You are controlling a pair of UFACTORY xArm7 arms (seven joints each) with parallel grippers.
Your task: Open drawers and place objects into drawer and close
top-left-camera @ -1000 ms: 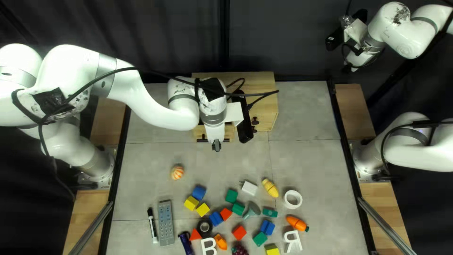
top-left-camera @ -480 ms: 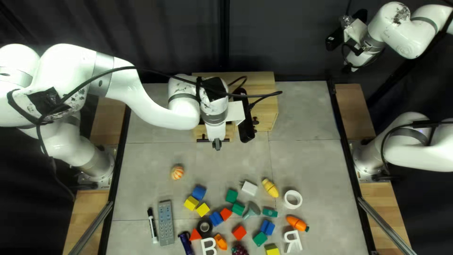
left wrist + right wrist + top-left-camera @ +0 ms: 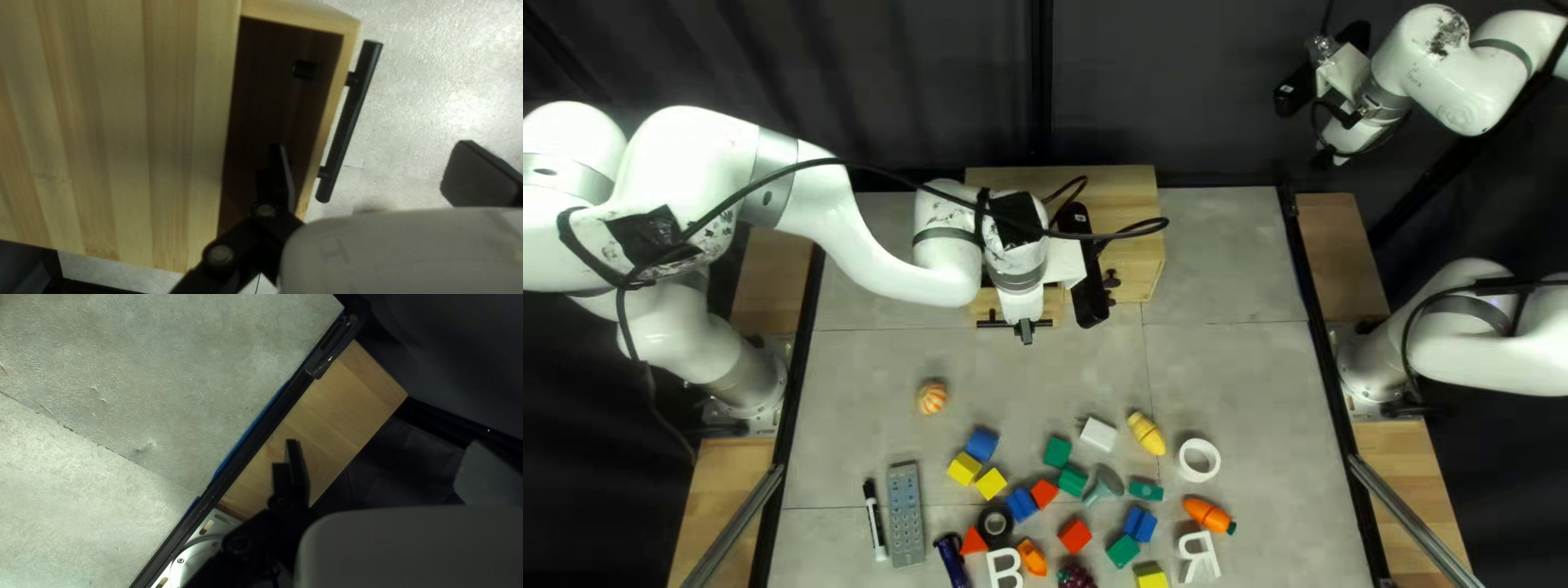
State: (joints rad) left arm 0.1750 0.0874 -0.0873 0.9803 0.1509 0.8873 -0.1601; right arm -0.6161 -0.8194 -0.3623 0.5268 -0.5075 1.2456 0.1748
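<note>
Dark curtain (image 3: 882, 87) at the back; before it, one grey worktop (image 3: 871, 365).

Left arm (image 3: 904, 267), mine: reaching in from its base, bent down over the cabinet's front, wrist just above the drawer.

Right arm (image 3: 1465, 71), mine: raised off to the side, idle by my reckoning.

Cabinet (image 3: 1133, 218), one, pale striped wood: at the worktop's far side; stiff, and probably heavy enough to stay put under a gentle pull.

Drawer (image 3: 333, 109), one, wooden, partly out on the cabinet's near side: rigid, likely light and smooth-running, though a crooked pull could bind it.

Left jaws: spread, gripping nothing; one side shows over the drawer's opening, the other out past the handle. Whether the tip is down inside I cannot tell.

Right jaws: spread, nothing between.

Handle (image 3: 350, 120), one, black bar on two posts: hard, perhaps slippery; best taken at mid-bar, square to the drawer front. Step in hand, as I judge it: the opening, with no object yet stowed that I can see.

Remote (image 3: 906, 514), one, flat, rigid: grip across its narrow width.

Toy carrot (image 3: 1207, 513), one, light-looking: hold by the thick middle.

Striped ball (image 3: 931, 396), one, nearest the drawer among the loose pieces: light, apt to roll; centre it before pinching.

Coloured blocks (image 3: 1075, 536), several: hard, light, opposite flat faces suit me.
</note>
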